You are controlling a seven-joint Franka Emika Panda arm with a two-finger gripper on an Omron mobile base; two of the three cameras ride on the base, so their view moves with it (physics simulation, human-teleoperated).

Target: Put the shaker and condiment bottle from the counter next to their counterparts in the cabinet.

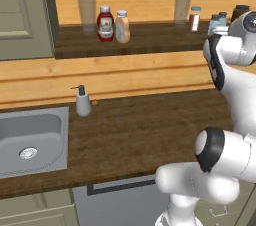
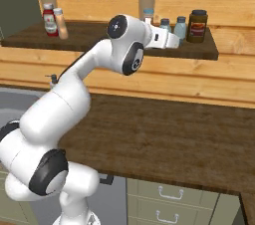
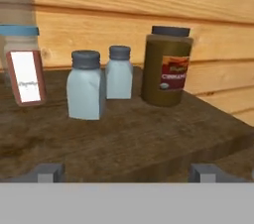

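Now my gripper [image 3: 126,172] stands wide open, holding nothing, just in front of the shaker [image 3: 86,85], upright on the cabinet [image 3: 149,143] shelf. Pulling back crookedly could, I judge, clip and topple it. Beside it stands its twin [image 3: 119,72], possibly touching; the brown jar [image 3: 166,66] and white-and-red shaker [image 3: 22,64] crowd either side. Far along the shelf, the bottle [image 1: 122,27] sits by the red bottle [image 1: 105,23].

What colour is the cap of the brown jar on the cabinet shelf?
Black, or very dark; the brown jar shows best in the hand view, right of the two pale shakers.
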